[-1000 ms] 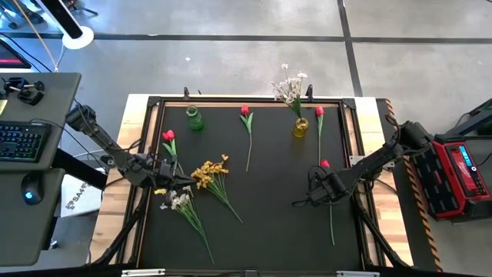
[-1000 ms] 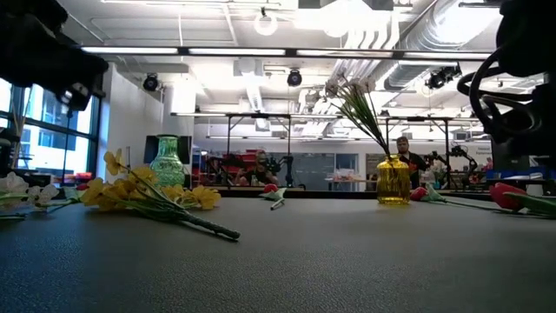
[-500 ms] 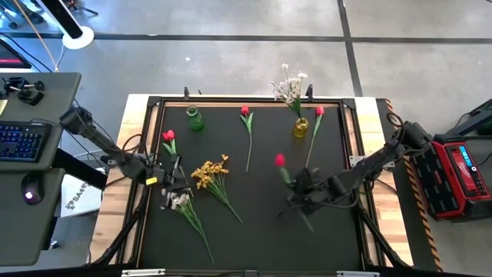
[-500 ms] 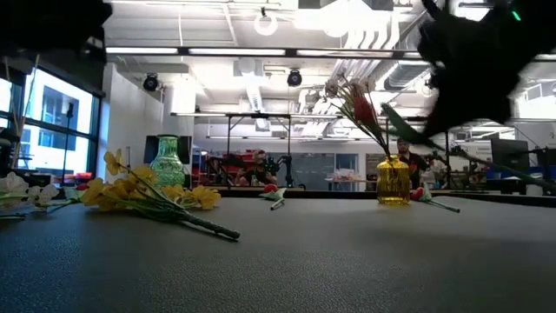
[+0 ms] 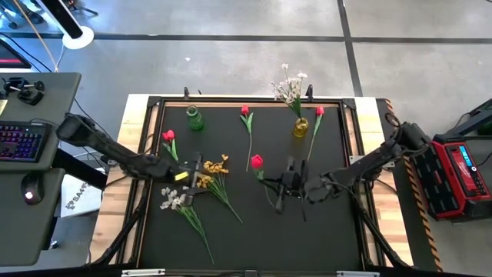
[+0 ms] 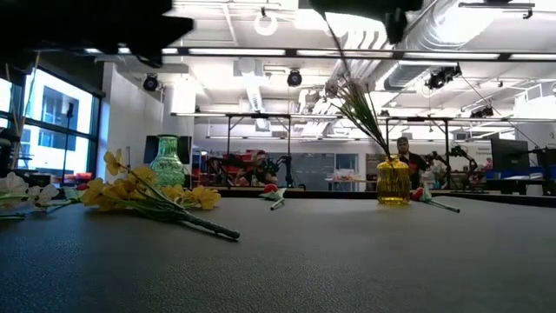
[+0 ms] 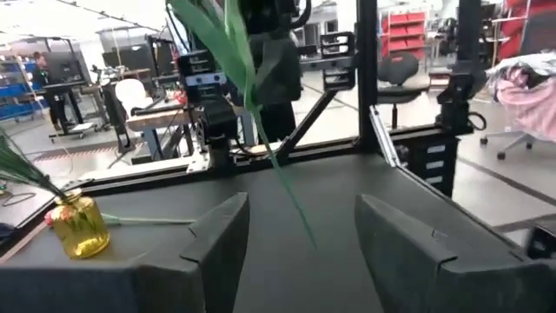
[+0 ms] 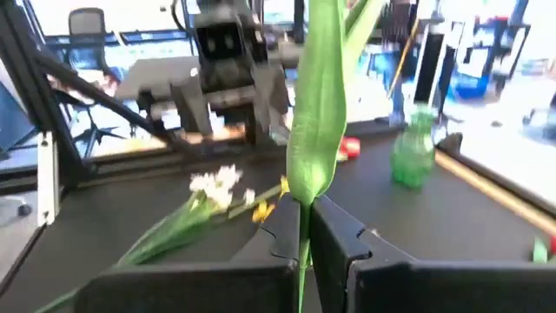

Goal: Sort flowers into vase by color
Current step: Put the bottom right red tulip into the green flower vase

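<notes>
My right gripper [image 5: 283, 187] is above the table's middle, shut on a red tulip [image 5: 257, 161] held off the mat. My left gripper [image 5: 197, 169] stands open above the yellow spray [image 5: 212, 172], nothing between its fingers [image 7: 217, 252]. On the mat lie a white spray [image 5: 177, 201] and three more red tulips [image 5: 245, 111] [image 5: 319, 111] [image 5: 167, 136]. The green vase [image 5: 194, 118] stands far left. The yellow vase [image 5: 300, 128] holds another white spray [image 5: 290, 86]. My right gripper pinches the tulip's green stem and a leaf [image 8: 304, 209] between its two fingers. The fingers come about level from the table's right and lie across the stem. The tulip is lifted clear of the mat, its red head [image 5: 257, 161] toward the left arm.
A raised frame [image 5: 231, 100] runs around the black mat. Both vases stand near its far edge. A desk with a keyboard [image 5: 19, 142] is off the table's left and a red device [image 5: 461, 173] off its right. The mat's near right part is bare.
My right gripper has lifted the red tulip off the mat's right side and carried it toward the table's left, now over the middle. The tulip has swung round, its head now pointing left. My left gripper has moved right, from beside the white spray to over the yellow spray.
</notes>
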